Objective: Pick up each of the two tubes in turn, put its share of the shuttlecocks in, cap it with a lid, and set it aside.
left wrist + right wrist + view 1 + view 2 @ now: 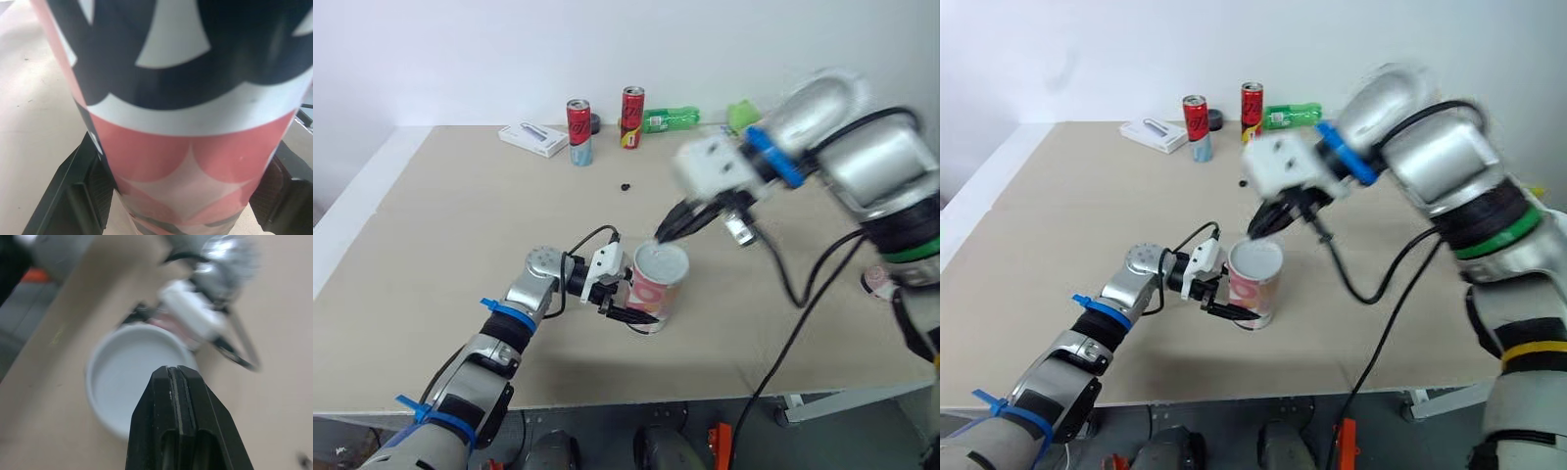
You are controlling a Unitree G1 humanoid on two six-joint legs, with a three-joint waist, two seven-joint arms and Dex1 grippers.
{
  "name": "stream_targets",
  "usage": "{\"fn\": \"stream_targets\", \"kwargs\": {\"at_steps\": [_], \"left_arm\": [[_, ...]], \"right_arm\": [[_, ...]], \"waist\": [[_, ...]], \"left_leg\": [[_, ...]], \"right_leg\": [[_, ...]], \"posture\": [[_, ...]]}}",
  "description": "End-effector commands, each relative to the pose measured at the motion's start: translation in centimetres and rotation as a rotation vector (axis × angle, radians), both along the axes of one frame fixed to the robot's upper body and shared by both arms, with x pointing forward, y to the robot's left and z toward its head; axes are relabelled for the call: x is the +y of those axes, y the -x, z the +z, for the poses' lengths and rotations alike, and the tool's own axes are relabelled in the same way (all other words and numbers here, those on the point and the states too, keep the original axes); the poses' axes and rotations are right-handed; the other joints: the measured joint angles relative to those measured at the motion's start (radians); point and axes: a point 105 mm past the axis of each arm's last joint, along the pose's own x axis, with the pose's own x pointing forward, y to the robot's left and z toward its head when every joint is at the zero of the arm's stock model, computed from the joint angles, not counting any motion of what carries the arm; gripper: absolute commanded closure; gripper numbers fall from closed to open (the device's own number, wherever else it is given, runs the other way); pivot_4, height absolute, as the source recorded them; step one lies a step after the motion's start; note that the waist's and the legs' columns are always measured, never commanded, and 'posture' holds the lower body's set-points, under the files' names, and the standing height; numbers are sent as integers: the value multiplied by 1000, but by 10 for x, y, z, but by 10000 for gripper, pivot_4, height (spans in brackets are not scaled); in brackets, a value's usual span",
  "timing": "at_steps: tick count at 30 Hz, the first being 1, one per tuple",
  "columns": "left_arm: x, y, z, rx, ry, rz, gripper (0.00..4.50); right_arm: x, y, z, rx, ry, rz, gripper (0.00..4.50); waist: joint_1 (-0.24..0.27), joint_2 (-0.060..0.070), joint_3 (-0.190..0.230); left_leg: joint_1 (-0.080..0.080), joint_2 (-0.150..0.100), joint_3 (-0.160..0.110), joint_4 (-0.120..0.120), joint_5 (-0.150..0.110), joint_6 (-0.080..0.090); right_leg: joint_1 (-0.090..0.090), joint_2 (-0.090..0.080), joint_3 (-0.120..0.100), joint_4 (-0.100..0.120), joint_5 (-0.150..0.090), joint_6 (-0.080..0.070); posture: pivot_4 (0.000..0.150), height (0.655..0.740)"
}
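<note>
Covering tube (651,297), lid (662,261) hides its inside.

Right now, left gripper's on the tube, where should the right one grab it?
Probably the upper wall of the tube, just under the lid, coming in level from the robot's right. It stands upright and round, so fingers can span its width; the left gripper clamps the lower wall from the left. The right gripper, shut above the lid, must open first.

The lid (662,260) hides the tube (651,294) interior; right hand (663,234) blurred.
</note>
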Motion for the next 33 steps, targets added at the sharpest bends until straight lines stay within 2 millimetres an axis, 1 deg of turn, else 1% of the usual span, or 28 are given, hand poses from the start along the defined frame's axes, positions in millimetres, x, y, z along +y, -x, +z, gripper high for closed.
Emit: {"fn": "stream_targets", "kwargs": {"at_steps": [1,2,4,6,8,9,11,13,17,20,22,24,25,26,27,28,30,33], "left_arm": [[7,-5,-12,23,-23,55,12845],[6,-6,-10,18,-7,58,12845],[2,-7,-4,-2,34,57,12845],[0,-7,-4,-11,44,60,12845],[-1,-11,-7,-16,43,89,12845],[-1,-14,-9,-12,38,105,6009],[-1,-15,-10,12,30,106,371],[-2,-18,-8,16,35,110,371],[-5,-23,-1,-18,69,140,371],[-1,-17,1,27,65,113,0],[5,-14,0,14,47,102,0],[10,-13,-2,-24,24,114,0],[14,-13,-3,-37,18,120,0],[18,-14,-2,-54,11,138,0],[23,-14,-2,-60,1,146,0],[28,-13,-2,-72,-10,148,0],[42,-12,-4,-107,-45,168,0],[65,-12,-3,-146,-78,218,0]], "right_arm": [[-18,15,20,-3,-98,-40,44155],[-23,16,21,-5,-119,-64,44155],[-38,19,16,-6,-208,-147,44155],[-48,23,7,10,-275,-220,44155],[-52,27,-6,31,-314,-271,44155],[-52,29,-10,39,-330,-290,45000],[-54,29,-21,42,-351,-342,45000],[-55,30,-27,61,-402,-382,45000],[-58,34,-38,100,-435,-434,45000],[-65,32,-49,129,-458,-503,35433],[-71,30,-58,157,-471,-554,27544],[-77,30,-65,179,-478,-598,18786],[-80,32,-69,196,-483,-612,12243],[-83,33,-72,206,-490,-633,8640],[-85,34,-77,215,-491,-653,3621],[-87,36,-82,223,-483,-668,394],[-88,37,-94,254,-478,-698,394],[-82,36,-111,299,-490,-716,394]], "waist": [[0,0,0],[0,0,0],[0,-1,0],[0,-1,1],[0,0,1],[0,0,1],[-2,1,2],[-6,0,3],[-4,1,4],[-4,1,4],[-4,1,4],[-4,1,4],[-4,1,4],[-4,1,4],[-4,1,4],[-4,1,4],[-4,1,4],[-5,1,4]], "left_leg": [[0,-1,0,0,-1,0],[0,-2,0,0,-1,0],[0,-3,0,0,-1,0],[-1,-3,-1,1,-1,0],[-1,-5,-1,1,-1,0],[-1,-6,-1,1,-1,0],[-1,-7,-1,1,-1,0],[-2,-7,0,1,-1,0],[-4,-8,-2,1,-1,0],[-6,-10,-4,1,-2,1],[-7,-10,-5,1,-3,1],[-8,-11,-5,1,-4,2],[-8,-11,-5,1,-4,2],[-8,-11,-5,1,-4,2],[-8,-11,-6,2,-5,3],[-8,-11,-6,2,-5,3],[-8,-11,-6,2,-5,3],[-7,-11,-6,2,-5,3]], "right_leg": [[0,-1,0,0,-1,1],[1,-2,0,-1,-1,2],[1,-3,1,-1,-1,4],[2,-5,0,-1,-1,5],[1,-7,0,-1,-1,7],[1,-7,0,-1,-1,8],[1,-7,1,-1,0,10],[0,-6,2,-1,2,14],[0,-6,2,-1,-1,17],[0,-6,3,-1,-2,19],[0,-6,4,-1,-3,21],[0,-6,4,-2,-4,22],[-1,-6,4,-2,-5,22],[-1,-6,4,-2,-5,22],[0,-6,4,-2,-5,22],[-1,-6,4,-2,-5,22],[0,-6,3,-2,-6,22],[0,-6,4,-1,-5,22]], "posture": [[1500,7324],[1500,7324],[1500,7324],[1500,7324],[1500,7324],[1500,7324],[1500,7324],[1500,7324],[1500,7324],[1500,7324],[1500,7324],[1500,7324],[1500,7324],[1500,7324],[1500,7324],[1500,7324],[1500,7324],[1500,7324]]}}
